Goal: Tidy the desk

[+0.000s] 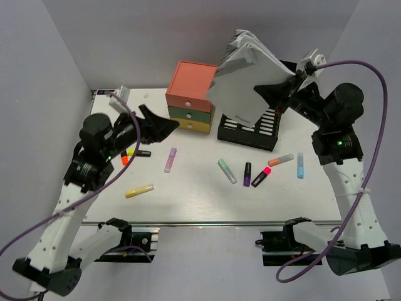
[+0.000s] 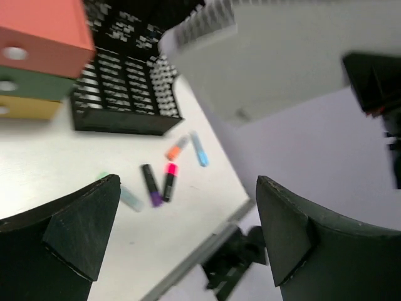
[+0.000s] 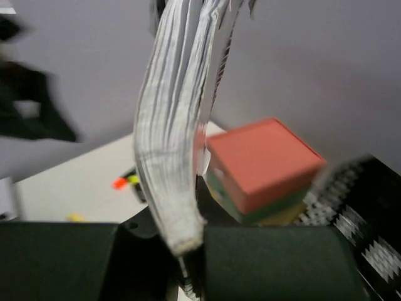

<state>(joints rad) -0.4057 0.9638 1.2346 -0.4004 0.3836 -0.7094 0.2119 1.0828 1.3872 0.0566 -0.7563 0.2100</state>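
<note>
The desk (image 1: 194, 191) is a wide white tabletop. My right gripper (image 1: 291, 80) is shut on one edge of a thick grey-white stack of paper (image 1: 247, 78), holding it tilted in the air above the black file rack (image 1: 249, 132). In the right wrist view the stack (image 3: 170, 144) rises from between the closed jaws (image 3: 197, 251). My left gripper (image 1: 163, 123) hovers open and empty just left of the drawer box (image 1: 191, 97). In the left wrist view nothing lies between its fingers (image 2: 188, 210), and the stack (image 2: 282, 56) shows at the upper right.
Several markers lie loose on the desk: yellow (image 1: 139, 190), lilac (image 1: 170, 160), green (image 1: 227, 170), purple (image 1: 247, 174), pink (image 1: 262, 176), orange (image 1: 281, 160), blue (image 1: 300, 165), and two under the left arm (image 1: 133, 153). A metal rail (image 1: 207, 222) runs along the near edge.
</note>
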